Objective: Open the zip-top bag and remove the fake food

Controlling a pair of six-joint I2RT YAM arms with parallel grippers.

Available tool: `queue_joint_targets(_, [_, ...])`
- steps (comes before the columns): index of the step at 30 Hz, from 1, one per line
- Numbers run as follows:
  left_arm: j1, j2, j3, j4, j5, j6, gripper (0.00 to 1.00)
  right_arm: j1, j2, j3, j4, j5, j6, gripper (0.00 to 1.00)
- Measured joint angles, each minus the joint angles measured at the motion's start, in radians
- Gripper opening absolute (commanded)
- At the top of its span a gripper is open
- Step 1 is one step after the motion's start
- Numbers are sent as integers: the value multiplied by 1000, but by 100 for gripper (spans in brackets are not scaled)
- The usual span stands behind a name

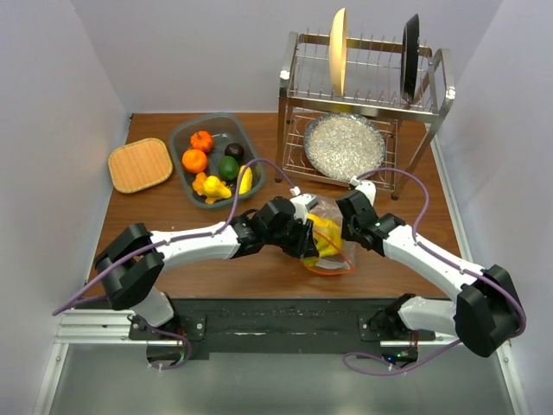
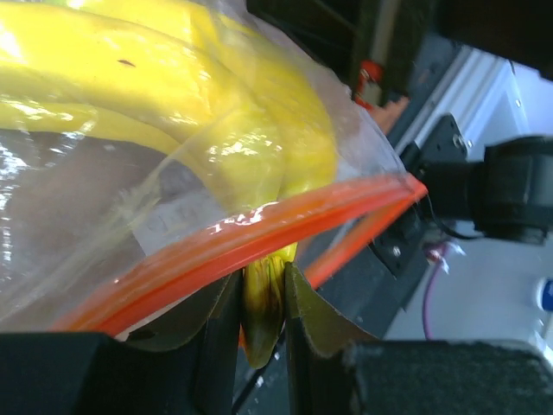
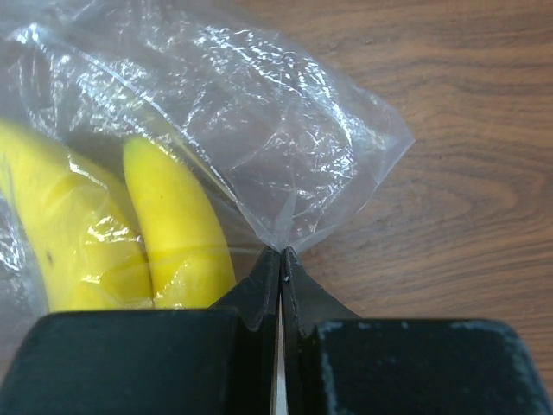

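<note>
As the left gripper [image 2: 263, 290] nips the yellow plastic banana bunch's [image 2: 173, 69] stem and the right gripper [image 3: 281, 261] clamps the clear crinkly zip-top bag [image 3: 285, 138], either could slip.

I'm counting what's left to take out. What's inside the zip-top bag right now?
A yellow banana bunch shows through the clear zip-top bag, its stem end pinched by the left gripper at the open mouth. Anything beneath the bananas is hidden.
</note>
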Motion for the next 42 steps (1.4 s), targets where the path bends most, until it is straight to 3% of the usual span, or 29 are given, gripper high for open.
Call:
queue_joint_targets(6, [0, -25, 30, -118, 92, 6, 0, 0, 19, 0, 20, 21, 0, 0])
queue_joint_targets(17, [-1, -243, 29, -327, 253, 81, 0, -15, 92, 1, 65, 18, 0, 0])
queue_joint_targets(25, [-12, -435, -2, -362, 355, 116, 0, -69, 106, 1, 89, -30, 0, 0])
queue_joint_targets(31, [3, -562, 16, -354, 355, 122, 0, -79, 99, 1, 89, -51, 0, 0])
queue_joint_targets(35, [99, -603, 64, -353, 293, 122, 0, -86, 76, 1, 86, -64, -1, 0])
queue_joint_targets(42, [391, -550, 79, -369, 131, 114, 0, -87, 32, -1, 80, -98, -1, 0])
